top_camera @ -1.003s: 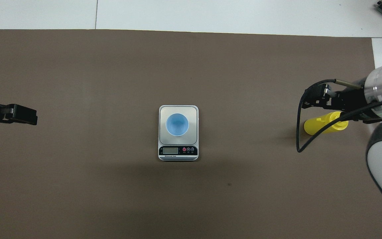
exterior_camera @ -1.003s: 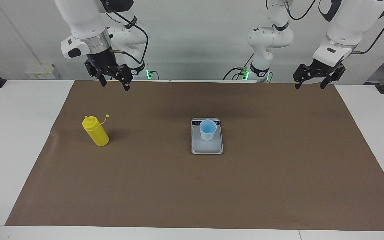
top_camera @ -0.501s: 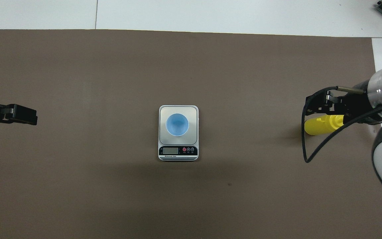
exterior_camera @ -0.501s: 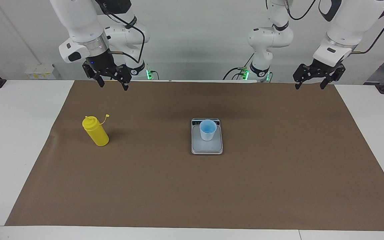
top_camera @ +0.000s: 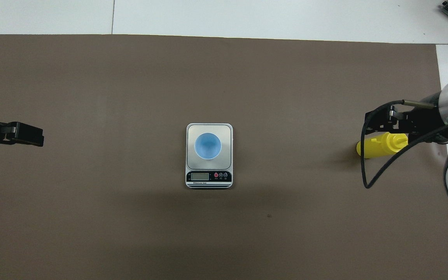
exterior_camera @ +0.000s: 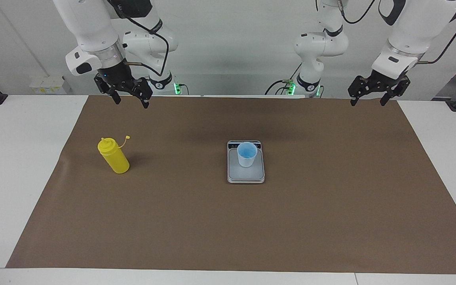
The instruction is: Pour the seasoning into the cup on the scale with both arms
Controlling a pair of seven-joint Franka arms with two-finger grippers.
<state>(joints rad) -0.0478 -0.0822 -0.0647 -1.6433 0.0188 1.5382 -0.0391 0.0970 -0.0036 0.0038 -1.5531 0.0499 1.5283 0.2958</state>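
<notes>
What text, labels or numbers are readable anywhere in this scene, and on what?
None can be read.
scale: a line of print under its display strip and marks on the three round buttons, too small to read; the display shows no legible digits.
seasoning bottle: no label visible.
cup: plain, no print.
Yellowish stickers on the white box at the wall: too small to read.

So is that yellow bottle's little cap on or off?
Off. The yellow bottle stands upright on the brown mat, and its small cap hangs out beside the nozzle on its tether.
</notes>
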